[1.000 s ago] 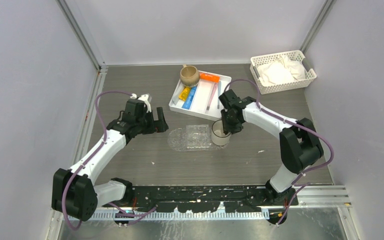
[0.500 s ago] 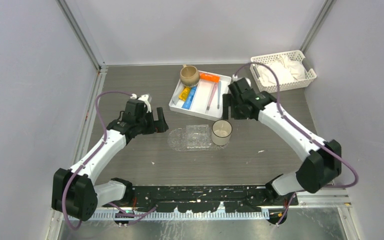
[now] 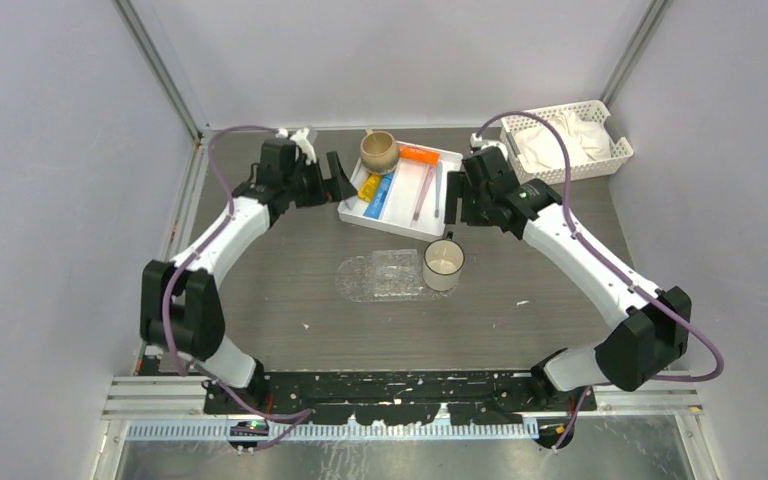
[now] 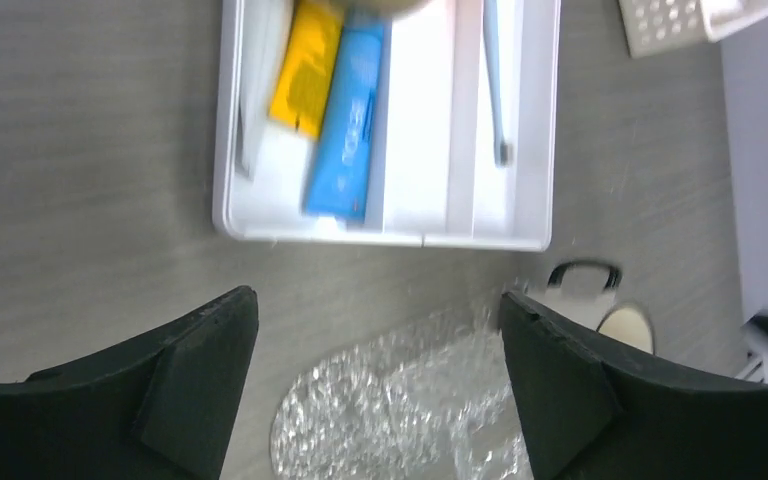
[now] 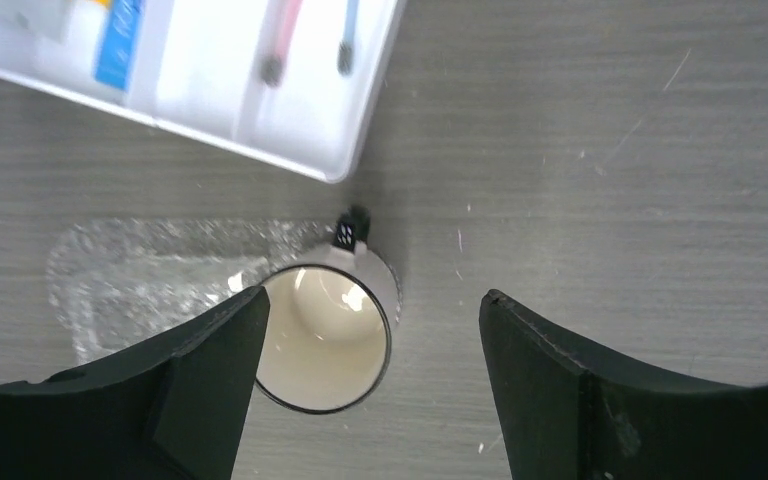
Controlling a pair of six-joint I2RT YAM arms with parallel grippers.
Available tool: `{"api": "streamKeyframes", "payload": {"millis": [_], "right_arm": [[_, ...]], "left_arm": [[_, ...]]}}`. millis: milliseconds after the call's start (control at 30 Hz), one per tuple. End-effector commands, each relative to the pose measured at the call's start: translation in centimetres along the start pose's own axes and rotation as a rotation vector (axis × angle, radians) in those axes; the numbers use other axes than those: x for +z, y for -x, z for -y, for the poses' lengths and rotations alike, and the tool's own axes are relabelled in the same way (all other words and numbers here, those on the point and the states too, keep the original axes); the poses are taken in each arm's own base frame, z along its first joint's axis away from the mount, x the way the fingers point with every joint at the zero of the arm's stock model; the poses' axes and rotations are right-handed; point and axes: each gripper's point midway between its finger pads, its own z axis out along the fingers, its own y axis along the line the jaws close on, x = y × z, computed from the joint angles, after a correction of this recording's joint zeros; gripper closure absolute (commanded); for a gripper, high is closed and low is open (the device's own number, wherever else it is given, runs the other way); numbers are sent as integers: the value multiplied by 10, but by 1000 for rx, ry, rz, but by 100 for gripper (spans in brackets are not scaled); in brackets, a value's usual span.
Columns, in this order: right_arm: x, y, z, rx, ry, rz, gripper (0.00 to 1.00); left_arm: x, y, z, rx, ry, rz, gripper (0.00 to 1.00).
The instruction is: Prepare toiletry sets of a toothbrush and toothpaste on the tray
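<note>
The clear textured tray (image 3: 380,277) lies mid-table with the grey mug on its right end, also in the left wrist view (image 4: 400,400) and the right wrist view (image 5: 150,280). The toothpaste tubes lie in the white compartmented tray (image 3: 355,212): orange (image 3: 418,155), yellow (image 3: 368,186) (image 4: 305,65), blue (image 3: 380,196) (image 4: 345,130). A pink toothbrush (image 3: 423,190) (image 5: 280,40) and a blue toothbrush (image 4: 493,80) (image 5: 347,40) lie in its right slots. My left gripper (image 3: 335,180) (image 4: 380,370) hangs open at that tray's left edge. My right gripper (image 3: 453,205) (image 5: 370,370) hangs open at its right edge, above the grey mug.
A grey mug (image 3: 443,265) (image 5: 325,335) stands upright on the clear tray's right end. A tan mug (image 3: 378,150) sits at the white tray's far corner. A white slotted basket (image 3: 615,150) holding white cloth is at the back right.
My right gripper opened off the grey mug and rose back toward the white tray. My left arm swung from beside the clear tray to the white tray's left edge.
</note>
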Motion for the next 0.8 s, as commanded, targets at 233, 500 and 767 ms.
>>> {"api": "streamKeyframes", "payload": {"millis": [233,500,767], "right_arm": [[0,-42,14,-7,19,-38,21],[7,-52,11,-1,32,-60,22],[13,-59,10,2,40,-73,22]], "left_arm": [[104,116,-4,20,-5,147,20],[148,143,-23,67,61,175,18],[166,165,-13,50,46,179,21]]}}
